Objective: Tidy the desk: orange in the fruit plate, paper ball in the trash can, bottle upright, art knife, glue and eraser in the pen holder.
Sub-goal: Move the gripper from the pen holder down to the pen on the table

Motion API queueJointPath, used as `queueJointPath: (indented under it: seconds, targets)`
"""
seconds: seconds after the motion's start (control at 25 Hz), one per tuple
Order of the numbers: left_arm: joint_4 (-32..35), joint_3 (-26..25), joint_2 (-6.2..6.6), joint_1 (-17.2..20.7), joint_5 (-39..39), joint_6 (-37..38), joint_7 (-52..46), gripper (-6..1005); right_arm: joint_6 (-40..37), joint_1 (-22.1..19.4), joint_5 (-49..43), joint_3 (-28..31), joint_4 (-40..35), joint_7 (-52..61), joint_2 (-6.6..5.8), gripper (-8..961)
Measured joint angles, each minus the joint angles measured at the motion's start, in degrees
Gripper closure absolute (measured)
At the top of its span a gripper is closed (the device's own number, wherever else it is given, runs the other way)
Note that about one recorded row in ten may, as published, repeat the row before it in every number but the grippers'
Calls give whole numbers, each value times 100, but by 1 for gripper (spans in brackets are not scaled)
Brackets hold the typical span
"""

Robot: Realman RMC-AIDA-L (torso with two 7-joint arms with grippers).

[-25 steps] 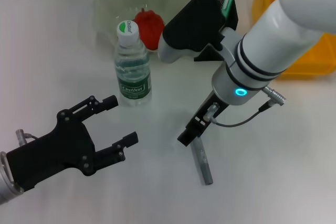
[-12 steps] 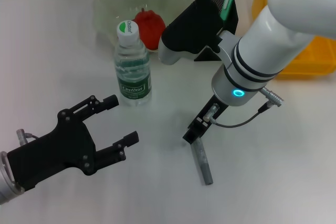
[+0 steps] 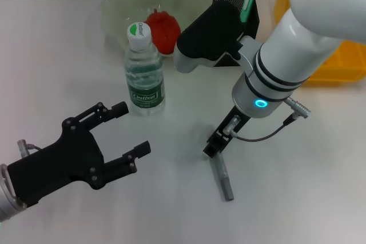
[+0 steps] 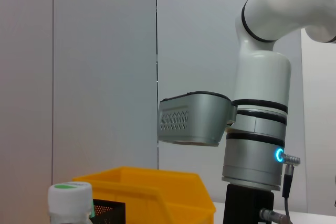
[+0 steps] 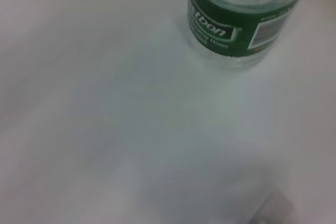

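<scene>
White desk [image 3: 51, 50] runs back to a pale wall. Nearest, the left gripper [image 3: 130, 131] hovers, fingers apart. Right gripper [image 3: 215, 146] stands on the grey art knife's [image 3: 222, 177] end, its fingers hidden. Beyond stand the bottle [image 3: 143, 72], upright, and the half-hidden pen holder [image 3: 250, 13].

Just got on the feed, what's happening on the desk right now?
The right gripper is down over one end of the grey art knife lying flat on the table. The left gripper hovers open, holding nothing. The bottle stands upright, and the orange sits in the fruit plate beside the pen holder.
</scene>
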Motion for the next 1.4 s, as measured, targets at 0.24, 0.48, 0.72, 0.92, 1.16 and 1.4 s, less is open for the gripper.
queueJointPath:
  seconds: [0.24, 0.48, 0.72, 0.92, 1.16, 1.4]
  targets:
    - [0, 2, 0, -17, 0, -5, 0, 215, -58, 74, 0, 31, 167, 7, 0, 520]
    - [0, 1, 0, -18, 0, -11, 0, 215, -69, 150, 150, 3, 305, 11, 0, 653]
    - [0, -6, 0, -29, 0, -15, -1, 215, -177, 169, 155, 2, 286, 10, 0, 723]
    - [0, -8, -10, -33, 0, -24, -1, 215, -254, 251, 161, 5, 377, -17, 0, 801]
    - [0, -8, -16, -35, -1, -11, -1, 215, -330, 11, 115, 138, -116, -58, -35, 835]
    - [0, -7, -18, -42, -2, -6, -1, 215, -569, -849, -8, 1601, -1423, -545, -65, 836]
